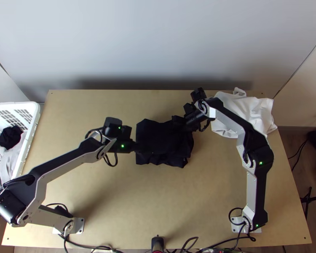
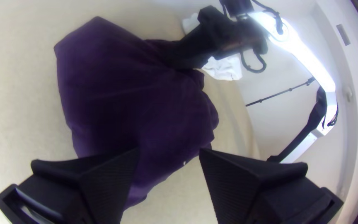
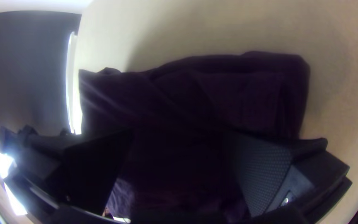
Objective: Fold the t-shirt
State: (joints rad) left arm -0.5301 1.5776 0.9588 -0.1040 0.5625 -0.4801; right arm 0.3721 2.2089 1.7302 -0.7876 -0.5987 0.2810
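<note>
The black-to-dark-purple soft fabric t-shirt (image 1: 160, 145) is located at the middle of the light wooden table (image 1: 158, 202). It lies as a compact, roughly rectangular folded bundle with creases across its surface and an uneven near edge. The number of layers cannot be determined.

Left gripper (image 1: 132, 146): positioned at the left side of the t-shirt. In the left wrist view, the jaws stand wide apart, with a portion of the dark fabric visible between and beyond them. Contact with the fabric cannot be confirmed.

Right gripper (image 1: 179, 122): positioned over the far right part of the t-shirt, with the arm extending from the right-hand base. In the right wrist view, the jaws stand apart with dark fabric visible between them; they are not closed on it. Whether either jaw touches the fabric cannot be determined.

Surrounding items: a bunched white cloth (image 1: 242, 111) lies at the far right corner of the table. A white plastic basket with slotted walls (image 1: 31, 126) stands beside the left edge, containing a small black garment (image 1: 9, 137) and bunched light grey fabric (image 1: 7, 164).
</note>
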